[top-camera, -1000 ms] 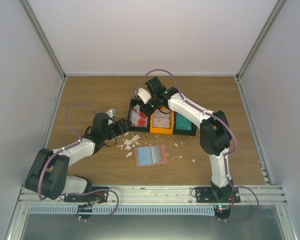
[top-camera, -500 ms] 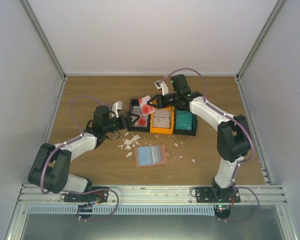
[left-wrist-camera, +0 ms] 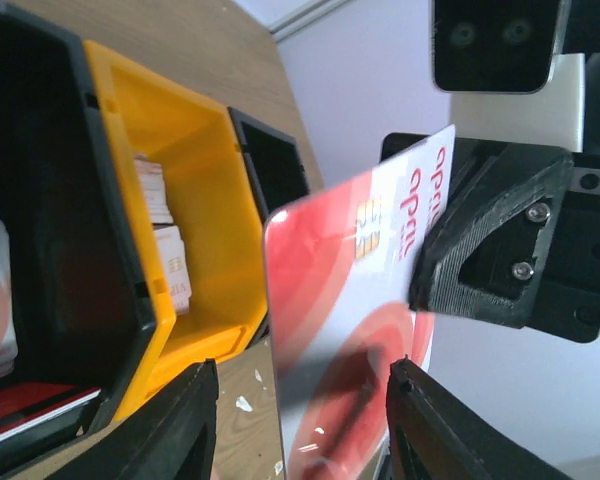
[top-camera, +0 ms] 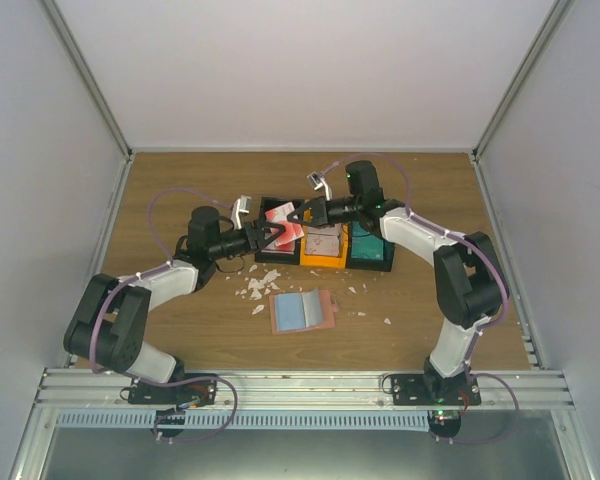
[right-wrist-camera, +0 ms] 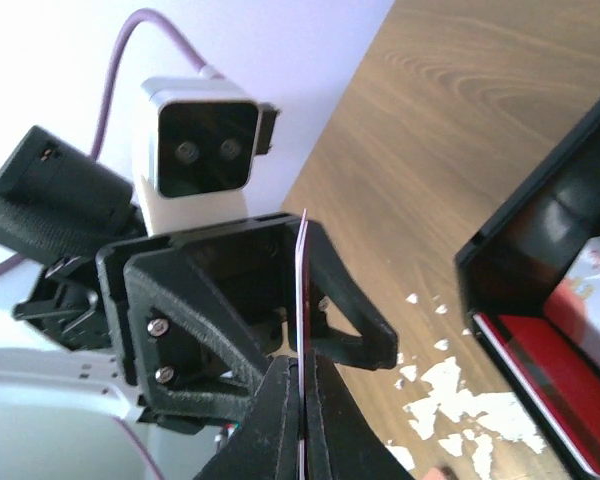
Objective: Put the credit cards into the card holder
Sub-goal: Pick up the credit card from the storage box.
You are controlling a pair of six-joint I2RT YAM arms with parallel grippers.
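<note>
**Handover in mid-air over the tray**

Both arms have closed on each other since the earlier frames. The right gripper [right-wrist-camera: 300,375], which was down at the tray [left-wrist-camera: 220,180] a second ago, has lifted a credit card [left-wrist-camera: 350,330] clear. The left gripper [left-wrist-camera: 298,375] has reached forward until its fingers stand on either side of that card.

The right jaws are pressed together on one edge of the white-and-red card, holding it upright above the tray's left compartment. The left jaws are spread, with a gap visible beside the card in both wrist views (they look to be narrowing, but I see no firm contact yet). The card holder [top-camera: 300,311] lies open and flat on the table, well apart from the card and nearer the arm bases, with white scraps [top-camera: 255,288] between it and the tray.

The step in hand appears to be passing the card from right to left. Next, the left jaws likely need to close squarely on the card before the right jaws let go; releasing too soon risks dropping it back into the tray. More cards [left-wrist-camera: 160,240] sit in the compartments, so the task looks barely begun.
</note>
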